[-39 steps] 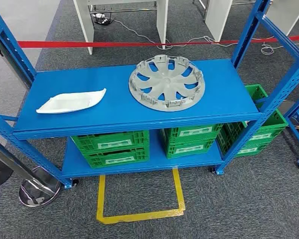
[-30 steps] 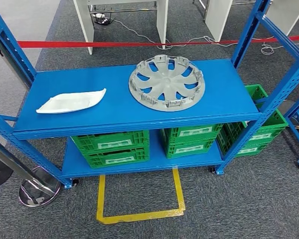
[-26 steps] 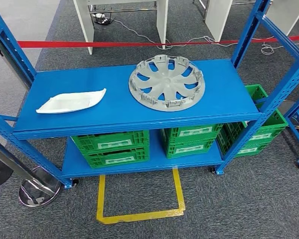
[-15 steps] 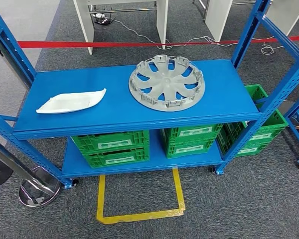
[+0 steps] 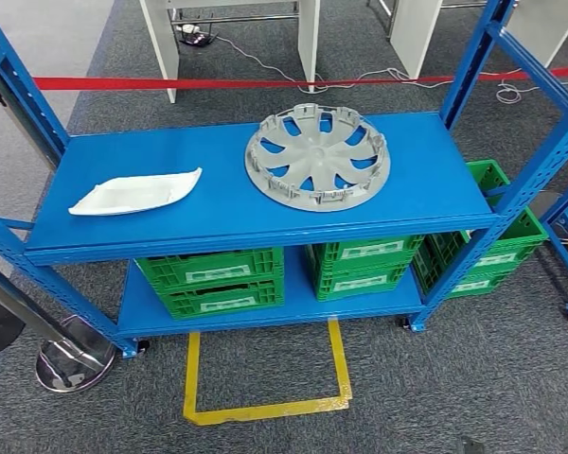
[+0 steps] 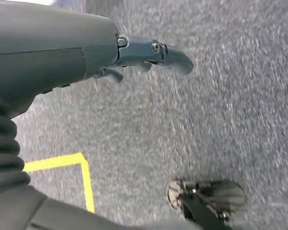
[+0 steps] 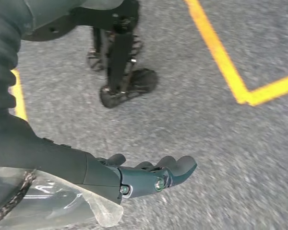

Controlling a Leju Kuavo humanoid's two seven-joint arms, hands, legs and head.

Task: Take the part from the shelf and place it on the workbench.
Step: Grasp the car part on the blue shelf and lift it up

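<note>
- No lettering, brand or number can be read anywhere.
- Pale label strips front the green crates [image 5: 208, 281] on the blue shelf's [image 5: 160, 219] lower level, their print too small to make out.
- Yellow floor tape [image 5: 267, 410] carries no wording.

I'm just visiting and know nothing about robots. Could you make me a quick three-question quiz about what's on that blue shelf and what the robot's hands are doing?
1. True or false: the grey wheel cover lies on the shelf's top level.
2. Which part lies nearer the shelf's left end? A) wheel cover B) white part
3. What do the left hand and right hand hold?

Key: 1 true. 2 B. 3 nothing; both hang above the carpet.
</note>
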